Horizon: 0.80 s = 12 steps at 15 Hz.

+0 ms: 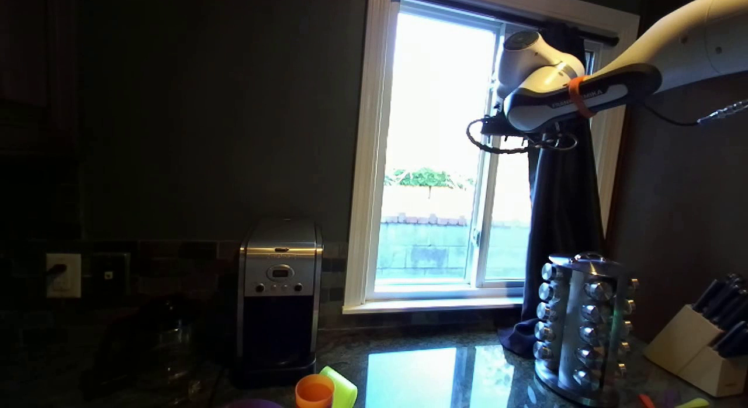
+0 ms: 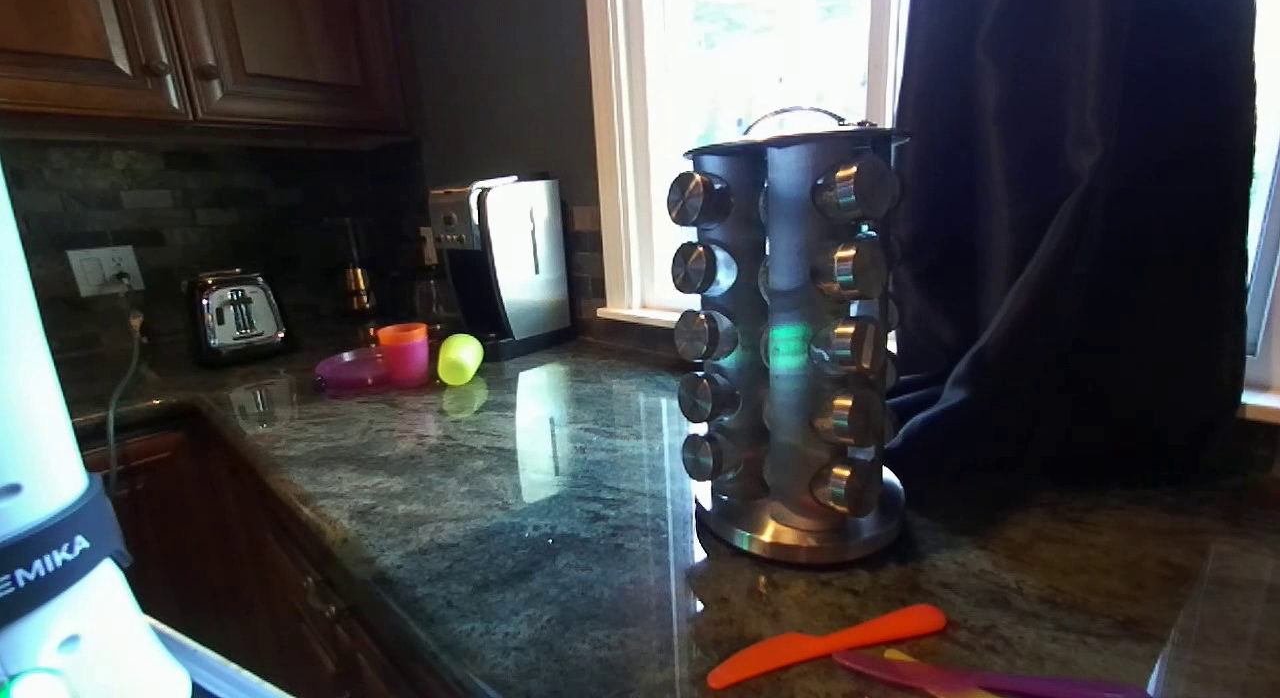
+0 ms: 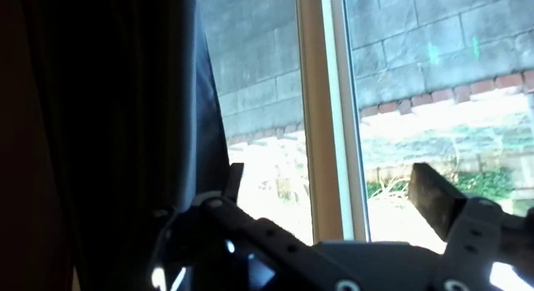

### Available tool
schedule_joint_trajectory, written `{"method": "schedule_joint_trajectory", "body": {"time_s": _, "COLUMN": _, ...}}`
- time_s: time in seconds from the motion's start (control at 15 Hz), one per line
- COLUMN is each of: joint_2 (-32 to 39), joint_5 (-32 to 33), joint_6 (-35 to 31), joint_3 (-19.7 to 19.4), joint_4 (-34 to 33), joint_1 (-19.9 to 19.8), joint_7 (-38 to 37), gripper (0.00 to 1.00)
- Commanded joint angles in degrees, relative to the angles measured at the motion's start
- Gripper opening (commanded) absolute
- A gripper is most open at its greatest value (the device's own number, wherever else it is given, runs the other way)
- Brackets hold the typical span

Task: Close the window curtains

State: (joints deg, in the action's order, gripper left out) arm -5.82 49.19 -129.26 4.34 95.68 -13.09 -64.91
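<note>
The window curtains are a dark drape with vertical folds [image 1: 565, 203], bunched at one side of the window and reaching the counter; they also show in an exterior view [image 2: 1080, 218] and along the left of the wrist view [image 3: 121, 95]. The white-framed window [image 1: 438, 116] is mostly uncovered; its middle post [image 3: 327, 116] shows between my fingers. My gripper [image 3: 329, 180] is open, with nothing between its fingertips. The left fingertip overlaps the curtain's edge in the wrist view; I cannot tell if they touch. In an exterior view the arm hides the curtain's upper part. The wrist view looks upside down.
A steel spice rack [image 2: 790, 348] stands before the curtain's lower end. A curtain rod [image 1: 602, 38] runs above the window. A coffee machine [image 1: 280, 303], knife block [image 1: 689, 343], yellow-green cup [image 2: 460, 360] and orange plastic knife [image 2: 828, 646] are on the counter [image 2: 560, 448].
</note>
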Motion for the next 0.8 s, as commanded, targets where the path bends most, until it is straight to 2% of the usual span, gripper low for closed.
{"method": "schedule_joint_trajectory", "body": {"time_s": 0.0, "joint_2": 7.37, "joint_5": 10.28, "joint_6": 5.97, "joint_3": 0.97, "joint_4": -11.68, "joint_1": 0.06, "joint_7": -10.08, "gripper": 1.00}}
{"method": "schedule_joint_trajectory", "body": {"time_s": 0.07, "joint_2": 8.81, "joint_5": 14.12, "joint_6": 7.06, "joint_3": -1.96, "joint_4": -13.90, "joint_1": 3.49, "joint_7": -12.55, "gripper": 1.00}}
{"method": "schedule_joint_trajectory", "body": {"time_s": 0.13, "joint_2": 4.82, "joint_5": 9.05, "joint_6": 3.97, "joint_3": -3.24, "joint_4": -8.03, "joint_1": 3.76, "joint_7": -7.61, "gripper": 1.00}}
{"method": "schedule_joint_trajectory", "body": {"time_s": 0.27, "joint_2": 7.23, "joint_5": 11.98, "joint_6": 5.27, "joint_3": -3.87, "joint_4": -11.70, "joint_1": 4.68, "joint_7": -10.04, "gripper": 1.00}}
{"method": "schedule_joint_trajectory", "body": {"time_s": 0.33, "joint_2": 7.82, "joint_5": 12.52, "joint_6": 5.30, "joint_3": -1.22, "joint_4": -12.27, "joint_1": 2.15, "joint_7": -10.55, "gripper": 1.00}}
{"method": "schedule_joint_trajectory", "body": {"time_s": 0.67, "joint_2": 8.46, "joint_5": 12.69, "joint_6": 5.36, "joint_3": -1.43, "joint_4": -13.23, "joint_1": 2.39, "joint_7": -10.66, "gripper": 1.00}}
{"method": "schedule_joint_trajectory", "body": {"time_s": 0.73, "joint_2": 9.22, "joint_5": 17.70, "joint_6": 5.15, "joint_3": -1.72, "joint_4": -14.26, "joint_1": 2.44, "joint_7": -13.58, "gripper": 1.00}}
